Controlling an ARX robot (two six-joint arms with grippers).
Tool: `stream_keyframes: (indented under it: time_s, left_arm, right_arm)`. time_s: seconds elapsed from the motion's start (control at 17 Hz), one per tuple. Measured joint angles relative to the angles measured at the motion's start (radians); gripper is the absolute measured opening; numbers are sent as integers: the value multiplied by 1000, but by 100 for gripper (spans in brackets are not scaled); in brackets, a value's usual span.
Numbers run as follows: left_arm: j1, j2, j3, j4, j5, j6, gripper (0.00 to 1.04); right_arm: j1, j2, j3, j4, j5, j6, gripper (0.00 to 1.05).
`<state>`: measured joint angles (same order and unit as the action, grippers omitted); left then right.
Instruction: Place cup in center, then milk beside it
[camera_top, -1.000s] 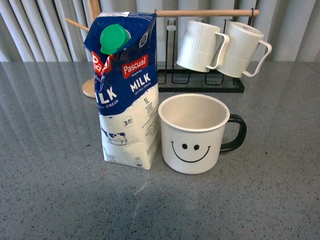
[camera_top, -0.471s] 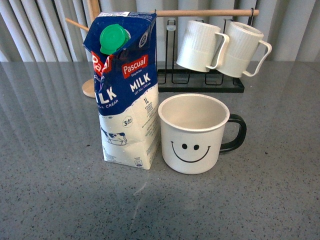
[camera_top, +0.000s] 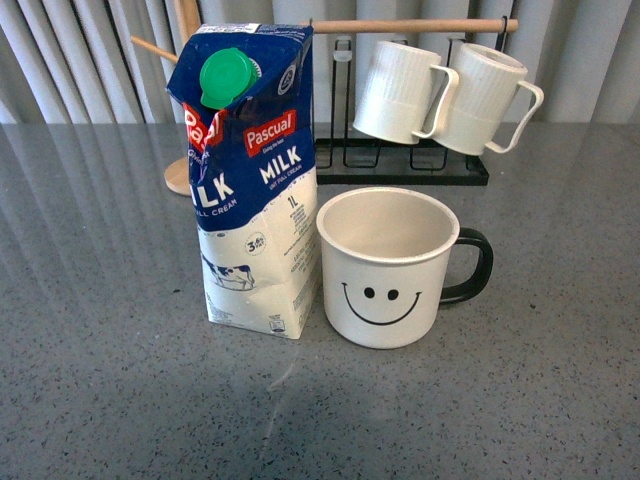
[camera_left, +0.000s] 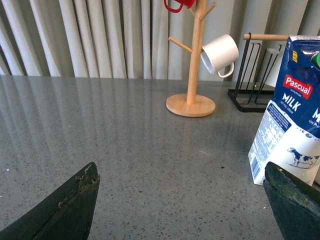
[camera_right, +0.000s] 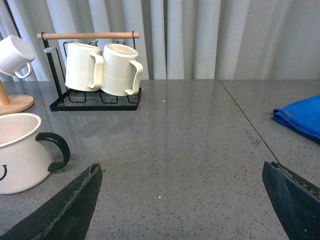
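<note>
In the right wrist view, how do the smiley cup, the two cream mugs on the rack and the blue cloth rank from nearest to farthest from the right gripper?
1. Smiley cup, nearest, beside one finger.
2. Blue cloth, on the opposite side, farther back.
3. Cream mugs, farthest, on the black rack by the curtain.

Right gripper is open.

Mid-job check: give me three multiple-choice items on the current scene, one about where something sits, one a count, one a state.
1. Where does the milk stand relative to the cup, in the front view?
A. behind it
B. beside it, on the left
C. inside it

2. How many ribbed cream mugs hang on the black rack?
A. one
B. two
C. four

3. What are both pincers doing?
A. open, holding nothing
B. shut on the milk
C. shut on the cup

Answers: 1 B, the carton stands upright close beside the cup's left side. 2 B, two hang side by side from the wooden bar. 3 A, left pincer and right pincer fingers are spread over bare table.
</note>
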<state>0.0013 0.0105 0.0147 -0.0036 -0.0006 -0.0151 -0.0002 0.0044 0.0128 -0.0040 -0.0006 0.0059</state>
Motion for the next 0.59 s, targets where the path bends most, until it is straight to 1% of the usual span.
stream_keyframes:
  time_s: [0.59]
  left_arm:
    - [0,0,0,0,0,0,98]
  right_arm:
    - [0,0,0,0,0,0,98]
